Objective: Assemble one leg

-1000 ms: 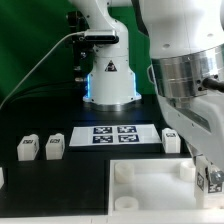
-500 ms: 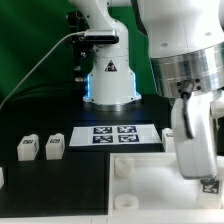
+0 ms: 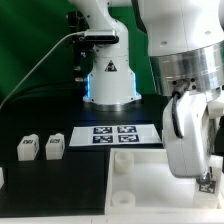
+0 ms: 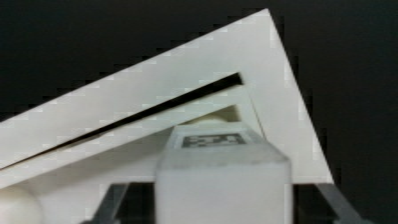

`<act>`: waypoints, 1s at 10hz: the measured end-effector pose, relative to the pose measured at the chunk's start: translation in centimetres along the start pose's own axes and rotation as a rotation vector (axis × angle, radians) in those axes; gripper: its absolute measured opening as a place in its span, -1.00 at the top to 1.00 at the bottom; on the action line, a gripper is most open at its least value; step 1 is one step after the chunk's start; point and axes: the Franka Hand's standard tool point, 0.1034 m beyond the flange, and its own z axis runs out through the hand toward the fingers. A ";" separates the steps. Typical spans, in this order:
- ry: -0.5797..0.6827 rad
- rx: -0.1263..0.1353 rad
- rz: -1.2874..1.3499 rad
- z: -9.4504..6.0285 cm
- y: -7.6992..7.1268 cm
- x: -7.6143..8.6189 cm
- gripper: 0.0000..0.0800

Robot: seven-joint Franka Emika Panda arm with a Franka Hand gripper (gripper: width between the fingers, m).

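My gripper [image 3: 206, 186] hangs at the exterior view's right, over the right corner of the large white square piece [image 3: 140, 178]. It is shut on a leg [image 3: 207, 181], a white block whose tag faces the camera. In the wrist view the leg [image 4: 222, 170] stands between the two dark fingers [image 4: 125, 203] of my gripper [image 4: 222, 208]. Its tag points toward the white square piece [image 4: 196, 80] beyond it. Two more legs [image 3: 27, 148] [image 3: 55, 147] stand on the black table at the exterior view's left. A third leg [image 3: 2, 177] is cut off by the left edge.
The marker board [image 3: 113, 136] lies flat in the middle of the table, behind the white square piece. The arm's base [image 3: 108, 80] with a blue light stands behind it. A cable [image 3: 40, 60] runs from the base to the exterior view's left.
The hand has turned about its own axis and now shows a broad white side. The held leg has shifted slightly. A white block behind the hand is now hidden.
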 end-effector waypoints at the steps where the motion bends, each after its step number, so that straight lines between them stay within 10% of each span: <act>1: 0.000 0.000 -0.002 0.0 0.0 0.0 -0.39; 10: -0.018 0.015 -0.057 -2.1 0.9 -1.6 -0.62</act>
